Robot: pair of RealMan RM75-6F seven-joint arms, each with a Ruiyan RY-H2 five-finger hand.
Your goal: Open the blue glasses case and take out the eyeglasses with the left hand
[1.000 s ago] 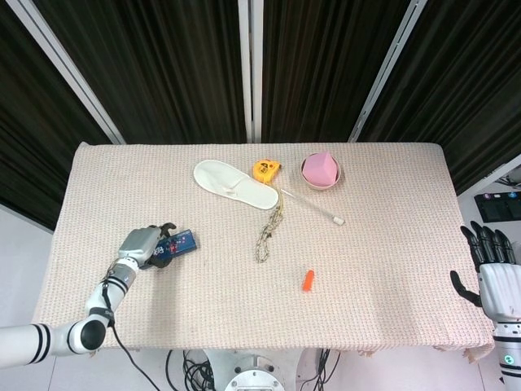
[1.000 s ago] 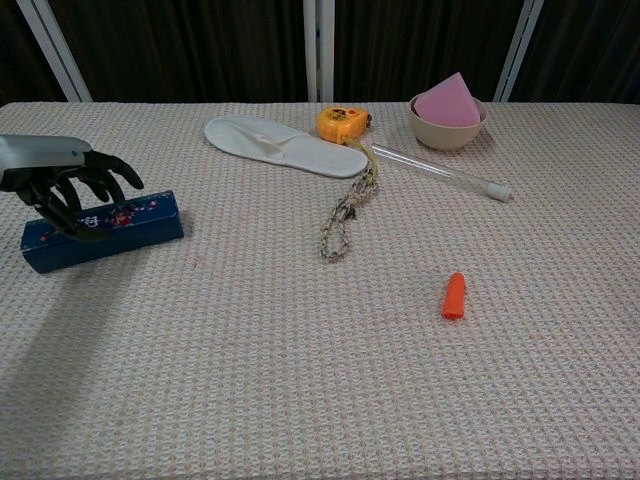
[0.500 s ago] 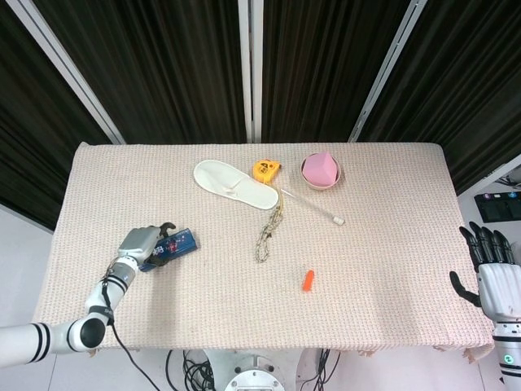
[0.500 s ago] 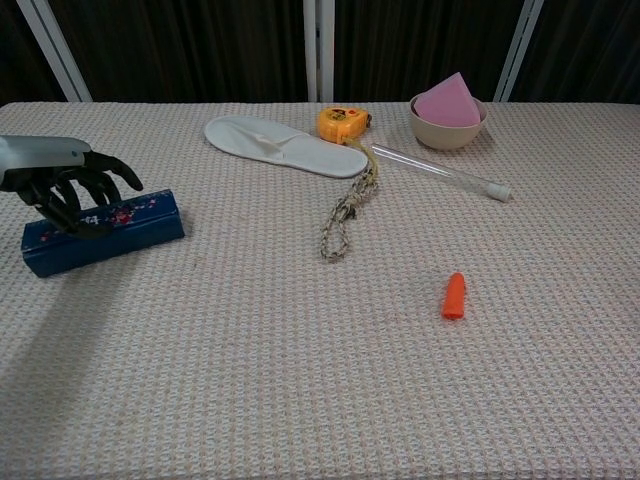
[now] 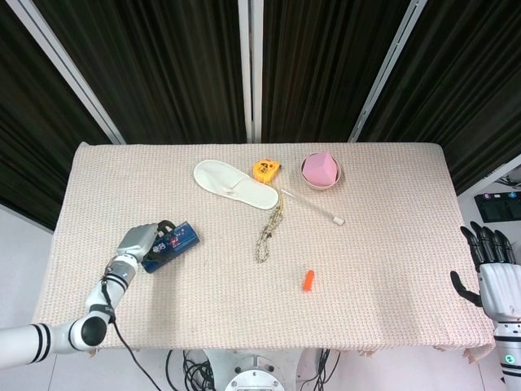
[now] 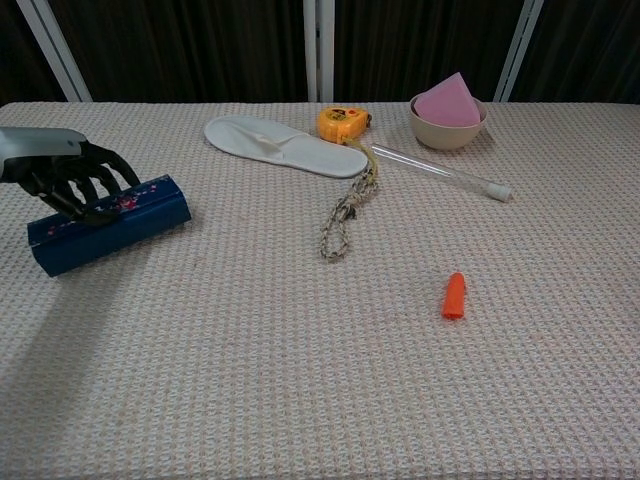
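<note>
Chest view, left of frame: the left hand (image 6: 62, 176) curls its dark fingers (image 6: 98, 185) over the closed blue flower-patterned glasses case (image 6: 110, 223) on the counter (image 6: 320, 380). The right hand (image 5: 492, 273), lower right in head view, hangs spread and empty.

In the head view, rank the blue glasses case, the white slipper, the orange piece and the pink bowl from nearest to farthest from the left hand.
1. blue glasses case: under the left hand fingers, table's left.
2. white slipper: toward the far edge, left of centre.
3. orange piece: near side, middle.
4. pink bowl: far edge, right of centre.
</note>
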